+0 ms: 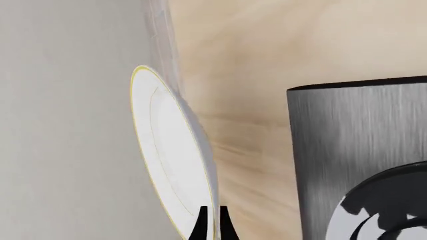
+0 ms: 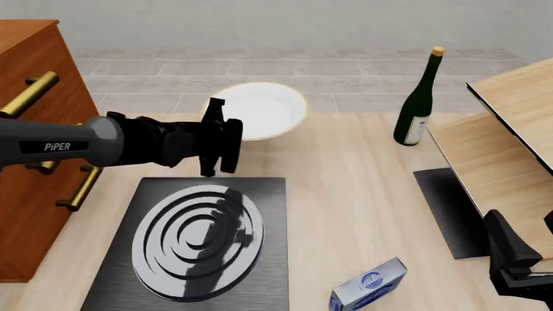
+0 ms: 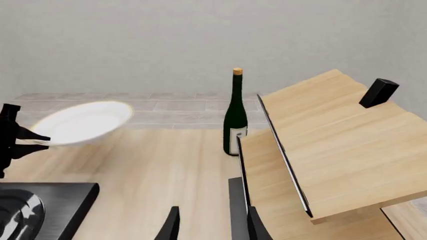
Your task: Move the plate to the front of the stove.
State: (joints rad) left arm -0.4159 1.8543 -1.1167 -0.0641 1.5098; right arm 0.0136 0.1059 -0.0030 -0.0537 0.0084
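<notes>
The white plate [image 2: 263,109] with its thin yellow rim hangs tilted above the far side of the table, beyond the stove [image 2: 203,243]. My left gripper [image 2: 233,135] is shut on the plate's near-left rim. In the left wrist view its dark fingertips [image 1: 200,226] pinch the plate [image 1: 170,150] edge-on, with the stove [image 1: 353,145] beside it. The right wrist view shows the plate [image 3: 83,122] off the wood surface. My right gripper [image 3: 213,227] is open and holds nothing, low at the right front [image 2: 519,265].
A green wine bottle [image 2: 419,103] stands at the back right. A slanted wooden board [image 2: 509,136] sits over a black mat [image 2: 449,210] on the right. A wooden cabinet with brass handles [image 2: 30,168] lines the left. A blue-white box [image 2: 370,287] lies near the front.
</notes>
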